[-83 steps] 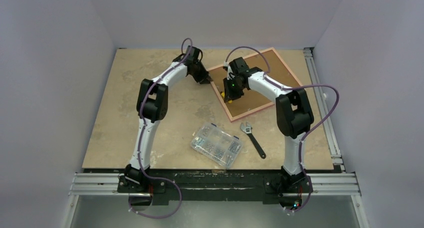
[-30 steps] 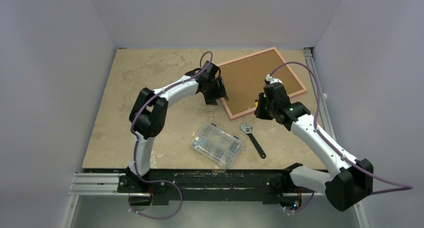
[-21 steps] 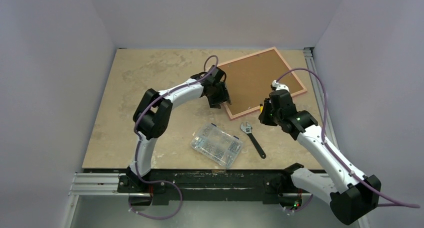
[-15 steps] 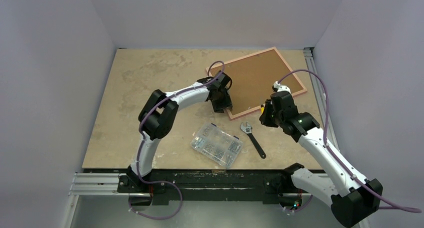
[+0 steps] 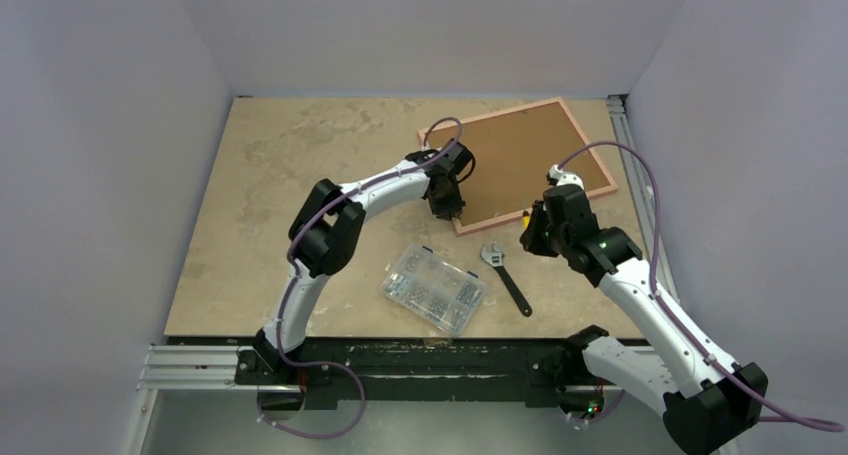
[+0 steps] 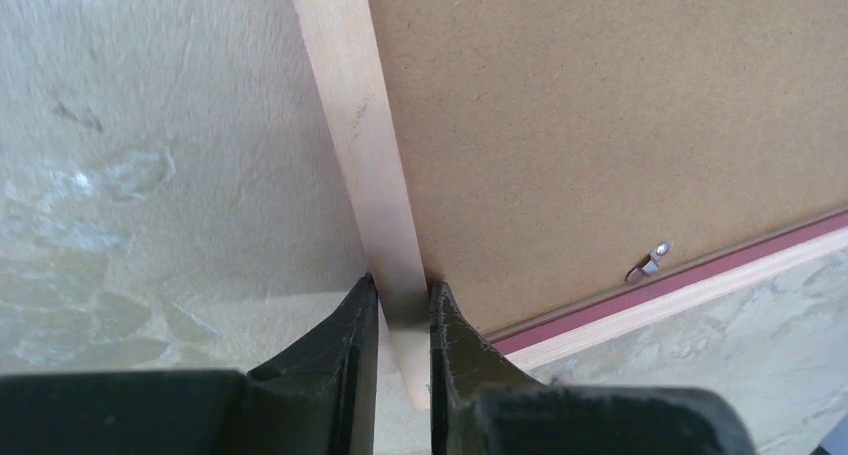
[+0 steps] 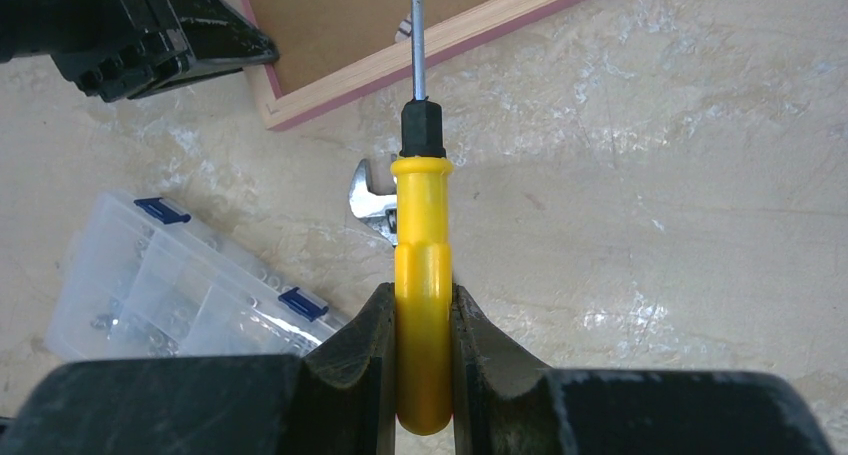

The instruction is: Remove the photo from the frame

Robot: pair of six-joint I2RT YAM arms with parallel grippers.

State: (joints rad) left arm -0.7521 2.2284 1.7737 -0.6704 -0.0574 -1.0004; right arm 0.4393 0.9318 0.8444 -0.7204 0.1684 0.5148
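The pink frame [image 5: 520, 160] lies face down at the back right of the table, its brown fibreboard back [image 6: 600, 125] up. The photo is hidden under that back. My left gripper [image 5: 447, 207] sits at the frame's near left corner, and in the left wrist view it [image 6: 402, 297] is shut across the pink side rail [image 6: 360, 125]. A small metal clip [image 6: 650, 262] shows on the near rail. My right gripper [image 7: 420, 295] is shut on a yellow-handled screwdriver [image 7: 420, 225], whose shaft points at the frame's near edge [image 7: 440, 40]. It hovers just in front of the frame [image 5: 533, 233].
An adjustable wrench [image 5: 505, 275] lies on the table between the frame and the arm bases. Left of it is a clear screw box [image 5: 433, 289], also in the right wrist view [image 7: 170, 285]. Rails run along the table's right side.
My left gripper has moved towards the arm bases, to the frame's near left corner and closed on the side rail. The right arm has drawn back towards the near right, still holding the screwdriver.
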